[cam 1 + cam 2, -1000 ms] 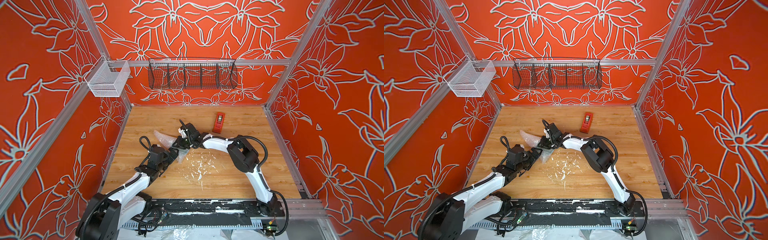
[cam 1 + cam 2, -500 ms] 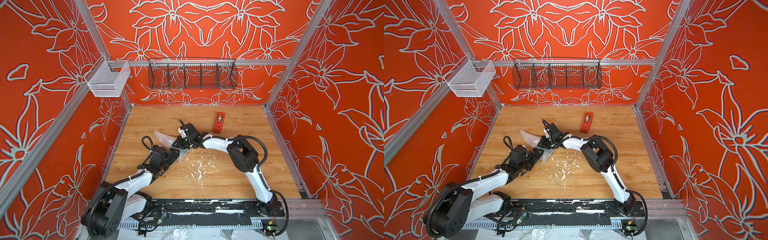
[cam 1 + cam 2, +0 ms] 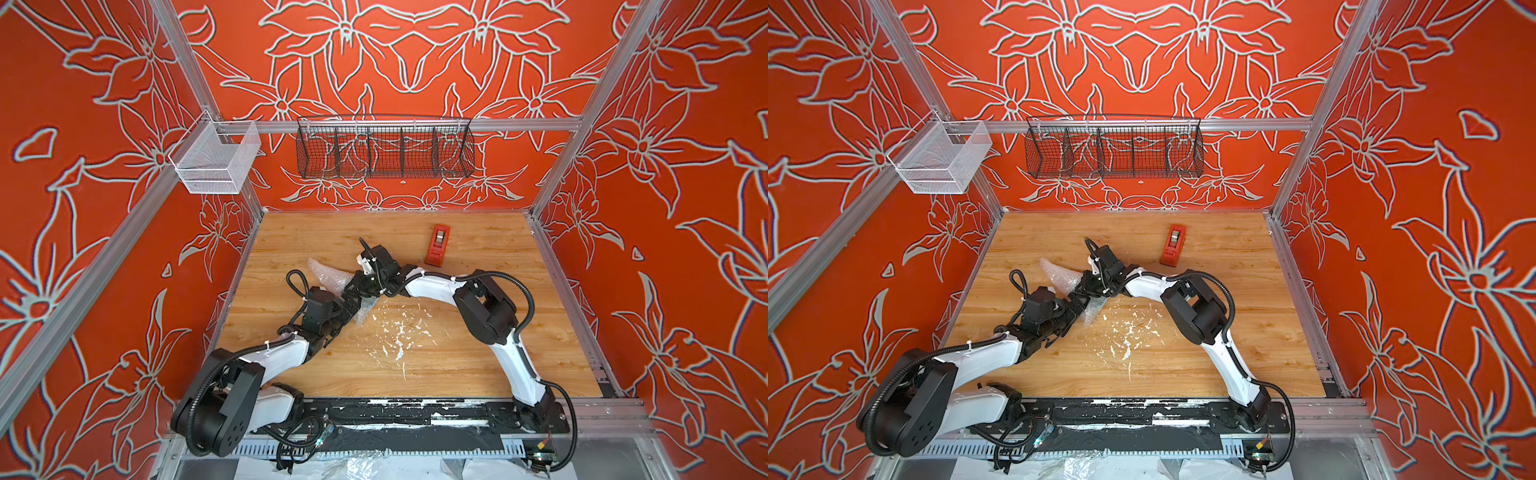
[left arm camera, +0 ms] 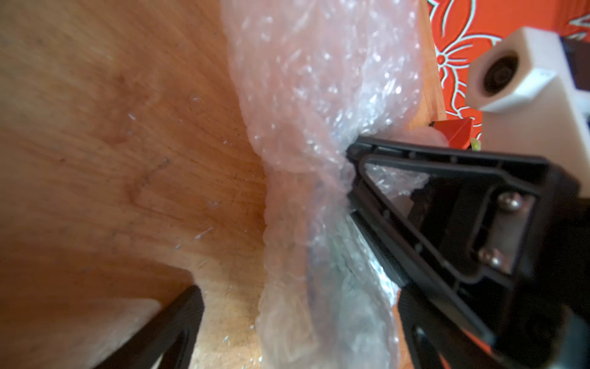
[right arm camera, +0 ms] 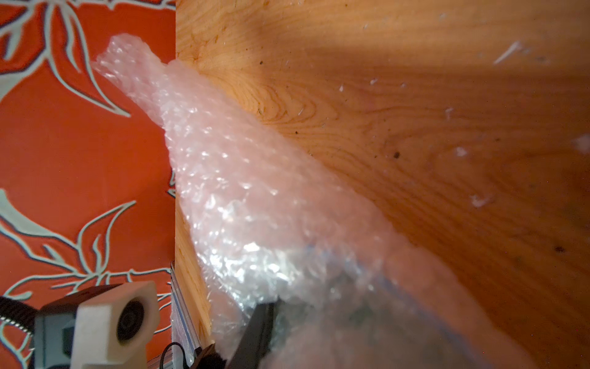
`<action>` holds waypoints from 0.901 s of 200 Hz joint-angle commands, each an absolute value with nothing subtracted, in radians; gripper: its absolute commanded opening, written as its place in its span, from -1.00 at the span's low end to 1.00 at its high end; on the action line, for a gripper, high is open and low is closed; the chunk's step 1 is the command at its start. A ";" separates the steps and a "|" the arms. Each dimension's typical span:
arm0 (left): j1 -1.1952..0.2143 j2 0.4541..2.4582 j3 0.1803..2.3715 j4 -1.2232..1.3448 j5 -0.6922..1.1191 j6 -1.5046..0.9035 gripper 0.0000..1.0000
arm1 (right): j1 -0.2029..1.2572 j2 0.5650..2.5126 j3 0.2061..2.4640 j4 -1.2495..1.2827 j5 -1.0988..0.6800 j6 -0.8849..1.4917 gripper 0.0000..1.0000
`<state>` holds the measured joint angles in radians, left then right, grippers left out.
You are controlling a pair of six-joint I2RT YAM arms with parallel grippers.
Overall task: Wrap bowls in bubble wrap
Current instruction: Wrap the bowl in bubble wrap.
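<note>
The bubble wrap (image 3: 326,276) lies bunched round the bowl at the table's middle left, with a twisted tail pointing back left. The bowl is almost hidden; only a dark greenish patch (image 5: 351,314) shows through the wrap (image 5: 255,198). My right gripper (image 3: 360,286) is shut on the bundle, and one black finger (image 5: 260,326) presses into the plastic. My left gripper (image 3: 351,305) stands open right beside it. The wrap (image 4: 319,303) hangs between its jaws, nearer one side, and one finger (image 4: 174,322) stands clear of it. In both top views the two grippers meet over the bundle (image 3: 1057,272).
A red tape dispenser (image 3: 438,245) lies at the back right of the wooden table (image 3: 478,357). White scraps (image 3: 399,332) are scattered at the centre. A black wire basket (image 3: 384,147) and a white mesh basket (image 3: 216,160) hang on the walls.
My left arm has folded lower and its gripper has edged closer to the bundle, its jaws slightly narrower. The right arm and the bubble wrap have stayed put.
</note>
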<state>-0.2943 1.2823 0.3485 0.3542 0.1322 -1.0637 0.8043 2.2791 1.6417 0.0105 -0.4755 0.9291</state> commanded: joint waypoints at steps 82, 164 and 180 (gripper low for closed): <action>-0.267 1.471 0.432 0.383 0.153 -1.013 -0.42 | 0.783 2.283 1.538 -0.011 -0.453 0.960 -0.60; -0.267 1.522 0.567 0.150 0.246 -0.866 -0.87 | 0.732 2.045 1.500 -0.112 -0.519 0.858 -0.20; -0.267 1.517 0.580 0.115 0.274 -0.833 -0.90 | 0.719 1.995 1.484 -0.132 -0.528 0.828 -0.14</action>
<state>-0.2680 1.5089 0.5518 0.2249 0.2096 -0.9154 0.7418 2.0930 1.5085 -0.0769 -0.5201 0.8848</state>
